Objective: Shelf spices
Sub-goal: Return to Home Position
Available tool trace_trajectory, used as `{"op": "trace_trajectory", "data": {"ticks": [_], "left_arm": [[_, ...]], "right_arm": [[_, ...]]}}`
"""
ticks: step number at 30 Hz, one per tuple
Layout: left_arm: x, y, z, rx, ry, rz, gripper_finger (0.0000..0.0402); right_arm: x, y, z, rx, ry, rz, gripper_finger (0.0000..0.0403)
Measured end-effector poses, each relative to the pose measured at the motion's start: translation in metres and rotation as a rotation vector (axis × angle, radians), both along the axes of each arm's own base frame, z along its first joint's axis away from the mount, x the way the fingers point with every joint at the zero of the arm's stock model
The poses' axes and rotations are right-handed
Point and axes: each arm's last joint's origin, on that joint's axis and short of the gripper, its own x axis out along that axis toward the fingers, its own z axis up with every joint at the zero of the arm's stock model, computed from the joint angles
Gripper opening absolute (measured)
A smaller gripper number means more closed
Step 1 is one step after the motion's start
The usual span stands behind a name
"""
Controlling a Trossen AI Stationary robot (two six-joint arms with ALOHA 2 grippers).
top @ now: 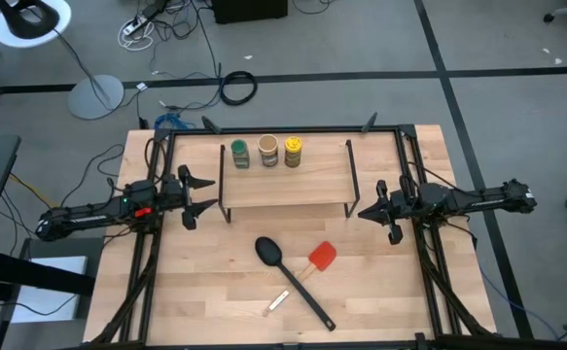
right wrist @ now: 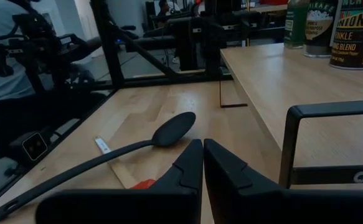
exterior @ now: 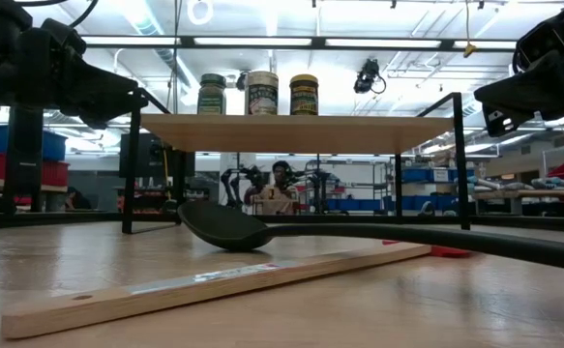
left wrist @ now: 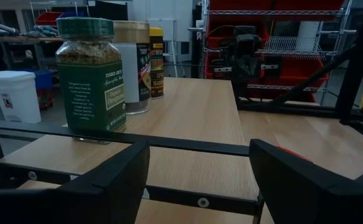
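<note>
1. Pale wood planks form the table [top: 215, 301], and a low shelf [top: 288, 185] with a light top and thin black legs stands across its back half.
2. In front of the shelf lies the wooden handle of a red spatula, flat on the table and well apart from the shelf.
3. Across that handle lies a black spoon [top: 301, 289], with its bowl toward the shelf's front edge and its handle running away from it.
4. Just beside the spoon, in front of the shelf's right half, lies the spatula's red head [top: 322, 257].
5. Off the shelf's left end, the left gripper [top: 214, 192] hangs above the table with its fingers spread wide and nothing between them.
6. Off the shelf's right end, near its front corner, the right gripper [top: 364, 213] hangs with its fingers pressed together on nothing.
7. On the shelf's top, along its back edge and left of its middle, 3 jars stand upright in a row with small gaps between them: the green-lidded jar [top: 240, 154] nearest the shelf's left end, the tan jar [top: 267, 151] in the middle, then the yellow jar [top: 293, 152].
8. Behind the shelf, past the table, cables [top: 236, 87] lie on the grey floor, and in the low view a person [exterior: 280, 188] shows under the shelf's top.
</note>
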Motion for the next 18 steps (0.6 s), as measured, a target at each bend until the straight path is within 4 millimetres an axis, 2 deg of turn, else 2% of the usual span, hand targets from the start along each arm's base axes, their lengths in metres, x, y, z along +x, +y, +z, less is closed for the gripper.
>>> {"op": "trace_trajectory", "data": {"ticks": [18], "left_arm": [[0.0,0.0,0.0,0.0,0.0,0.001,0.028]], "right_arm": [[0.0,0.0,0.0001,0.0,-0.001,0.0,0.0013]]}}
